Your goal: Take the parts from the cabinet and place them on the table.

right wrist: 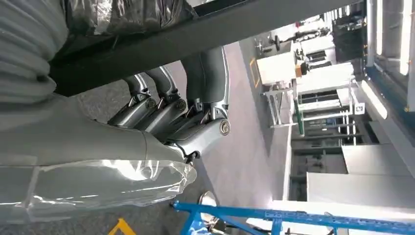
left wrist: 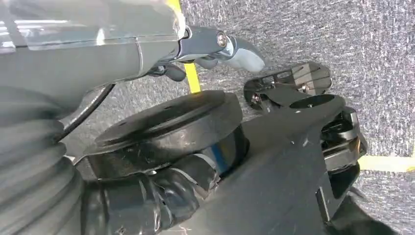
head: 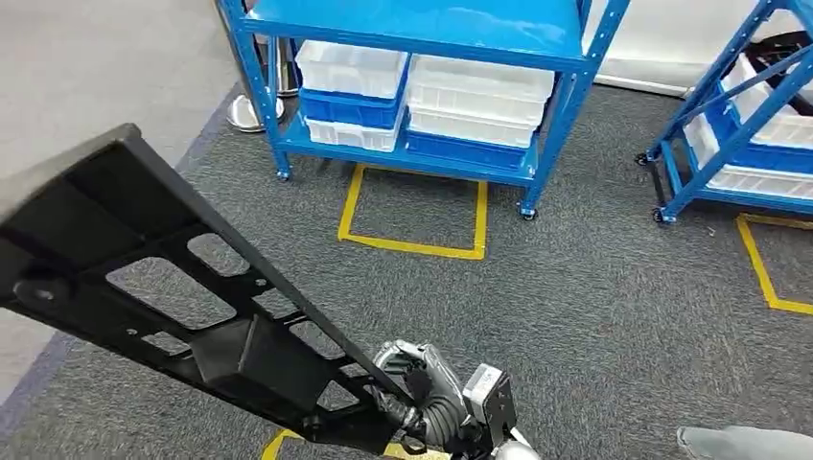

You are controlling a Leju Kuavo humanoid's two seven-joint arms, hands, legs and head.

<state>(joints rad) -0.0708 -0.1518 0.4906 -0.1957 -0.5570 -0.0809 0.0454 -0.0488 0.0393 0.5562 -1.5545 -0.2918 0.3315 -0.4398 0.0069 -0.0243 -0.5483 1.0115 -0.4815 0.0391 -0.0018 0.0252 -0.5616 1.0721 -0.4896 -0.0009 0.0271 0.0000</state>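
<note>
A long black plastic part (head: 163, 287) with ribbed cut-outs stretches from the upper left of the head view down to the bottom centre. My right hand (head: 422, 388) grips its near end from below. In the right wrist view its fingers (right wrist: 161, 105) curl around a black bar of the part (right wrist: 195, 29). My left hand (left wrist: 215, 49) hangs above the grey carpet with the thumb stretched out and nothing in it.
A blue rack (head: 431, 153) with white and blue bins stands ahead, and a second blue rack (head: 738, 134) stands at the right. Yellow tape squares (head: 412, 244) mark the grey carpet. A grey shoe (head: 743, 443) shows at the bottom right.
</note>
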